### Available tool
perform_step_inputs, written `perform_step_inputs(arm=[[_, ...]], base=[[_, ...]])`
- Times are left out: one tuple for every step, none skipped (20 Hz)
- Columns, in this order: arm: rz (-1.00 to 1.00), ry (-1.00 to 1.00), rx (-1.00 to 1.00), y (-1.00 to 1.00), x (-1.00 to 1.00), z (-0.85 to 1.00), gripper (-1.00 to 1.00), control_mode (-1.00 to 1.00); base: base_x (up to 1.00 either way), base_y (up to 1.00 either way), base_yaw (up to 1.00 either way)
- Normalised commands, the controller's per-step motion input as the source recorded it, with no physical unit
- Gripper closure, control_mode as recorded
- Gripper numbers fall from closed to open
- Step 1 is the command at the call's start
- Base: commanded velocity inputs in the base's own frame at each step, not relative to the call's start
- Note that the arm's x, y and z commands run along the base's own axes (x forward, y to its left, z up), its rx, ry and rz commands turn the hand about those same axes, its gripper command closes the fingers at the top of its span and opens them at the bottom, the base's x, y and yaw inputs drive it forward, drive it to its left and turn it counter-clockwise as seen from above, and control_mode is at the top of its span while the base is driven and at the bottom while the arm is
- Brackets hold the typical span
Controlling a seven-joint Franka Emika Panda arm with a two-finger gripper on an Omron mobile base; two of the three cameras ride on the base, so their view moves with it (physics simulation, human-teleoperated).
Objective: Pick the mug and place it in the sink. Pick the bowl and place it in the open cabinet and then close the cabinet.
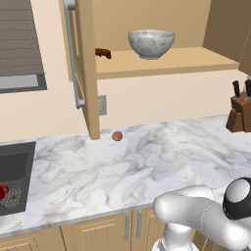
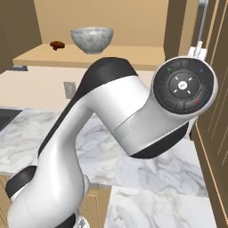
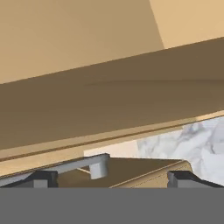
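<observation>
The marbled worktop point(image 1: 147, 162) runs from the black sink point(image 1: 14, 166), where the red mug point(image 1: 3, 191) sits, past a small reddish ball point(image 1: 117, 136) to a knife block point(image 1: 240, 112). The end effector point(image 3: 111, 178), jaws spread wide and empty, faces a silver bar handle point(image 3: 65, 167) lying across the hand view. Beyond, the bowl point(image 1: 151, 43) stands upright on the open cabinet point(image 1: 88, 68) shelf beside a small brown object point(image 1: 103, 53).

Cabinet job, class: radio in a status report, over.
Gripper open, empty, beside the right cabinet door's handle. Bowl on the cabinet shelf, mug in the sink. Doors open, path clear.
</observation>
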Motion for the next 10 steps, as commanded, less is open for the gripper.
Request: perform_step_inputs(arm=[[-0.01, 0.11, 0.08, 0.21, 0.65, -0.61, -1.0, -1.0], [-0.03, 0.12, 0.08, 0.31, 0.75, -0.67, -1.0, -1.0], [-0.04, 0.14, 0.08, 0.54, 0.91, -0.74, -1.0, -1.0], [-0.01, 0.08, 0.1, 0.82, 0.8, -0.7, -1.0, -1.0], [0.0, 0.05, 0.1, 0.89, 0.74, -0.71, -1.0, -1.0], [0.0, 0.06, 0.08, 0.97, 0.86, -0.76, -1.0, -1.0], [0.0, 0.06, 0.06, 0.99, 0.96, -0.79, -1.0, -1.0], [0.0, 0.05, 0.07, 0.9, 0.94, -0.8, -1.0, -1.0], [0.0, 0.01, 0.07, 0.89, 0.88, -0.81, -1.0, -1.0], [0.0, 0.0, 0.06, 0.93, 0.91, -0.71, -1.0, -1.0]], base=[[0.0, 0.0, 0.0], [0.0, 0.0, 0.0], [0.0, 0.0, 0.0], [0.0, 0.0, 0.0], [0.0, 0.0, 0.0], [0.0, 0.0, 0.0], [0.0, 0.0, 0.0], [0.0, 0.0, 0.0], [0.0, 0.0, 0.0], [0.0, 0.0, 0.0]])
